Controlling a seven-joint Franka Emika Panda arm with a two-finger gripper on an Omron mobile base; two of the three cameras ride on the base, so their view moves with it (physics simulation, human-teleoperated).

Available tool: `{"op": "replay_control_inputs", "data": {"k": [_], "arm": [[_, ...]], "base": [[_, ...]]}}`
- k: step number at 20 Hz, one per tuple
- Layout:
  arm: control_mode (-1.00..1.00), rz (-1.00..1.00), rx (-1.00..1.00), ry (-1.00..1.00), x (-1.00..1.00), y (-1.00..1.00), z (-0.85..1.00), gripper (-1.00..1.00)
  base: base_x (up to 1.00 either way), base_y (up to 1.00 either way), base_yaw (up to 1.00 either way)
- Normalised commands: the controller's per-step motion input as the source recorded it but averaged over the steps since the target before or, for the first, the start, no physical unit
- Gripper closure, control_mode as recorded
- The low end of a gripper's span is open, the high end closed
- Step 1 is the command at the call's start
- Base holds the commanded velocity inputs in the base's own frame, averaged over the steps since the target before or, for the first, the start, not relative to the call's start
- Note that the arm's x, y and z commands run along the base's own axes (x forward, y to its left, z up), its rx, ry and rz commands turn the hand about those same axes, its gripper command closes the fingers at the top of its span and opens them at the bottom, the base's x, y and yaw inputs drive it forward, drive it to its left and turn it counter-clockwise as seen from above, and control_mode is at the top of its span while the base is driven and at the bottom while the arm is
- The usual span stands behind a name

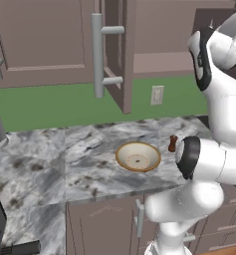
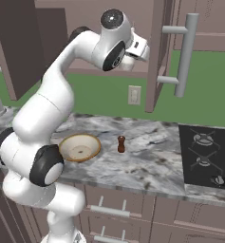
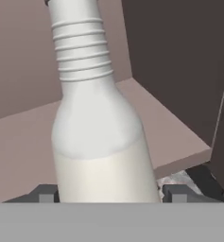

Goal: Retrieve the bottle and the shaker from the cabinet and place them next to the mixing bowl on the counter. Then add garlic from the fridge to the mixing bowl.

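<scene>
The shaker (image 2: 121,144) stands already on the tabletop (image 1: 50,159), just beside the mixing bowl (image 1: 138,156), so I judge this part of the task as done; the bottle (image 3: 97,127) is the step in hand, and the garlic from the fridge is not yet started.

My jaws (image 3: 108,194) are reached up into the open cabinet (image 2: 154,57), and the white bottle stands upright between my two dark fingertips (image 3: 46,194), one on each side of its body; the jaws stand apart about as wide as the bottle, but if they press already on it or only frame it, I cannot tell (the contact places are hidden at the bottom of the hand view). The bottle has a ribbed neck and seems to rest on the cabinet shelf (image 3: 28,137); if it is lifted a little, the pictures do not show.

About the containers: the mixing bowl is tan with a darker rim, and inside I see only some small specks at the bottom, nothing that looks like garlic; the bottle is pale in the lower part and a bit greyer above, which may be a level of content, but this is only my guess.

What is left, in my judgement: to secure the bottle, bring it down beside the bowl near the shaker, then go to the fridge for the garlic.
</scene>
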Motion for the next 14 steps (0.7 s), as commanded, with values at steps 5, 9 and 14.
{"op": "replay_control_inputs", "data": {"k": [5, 9, 14], "arm": [[-1.0, 0.04, 0.0, -0.08, -1.0, 0.2, -0.07, 1.0], [-1.0, 0.04, 0.0, -0.03, -1.0, 0.25, -0.24, 1.0], [-1.0, 0.04, 0.0, 0.0, -0.98, 0.28, -0.49, 1.0]], "base": [[0.0, 0.0, 0.0], [0.0, 0.0, 0.0], [0.0, 0.0, 0.0]]}}
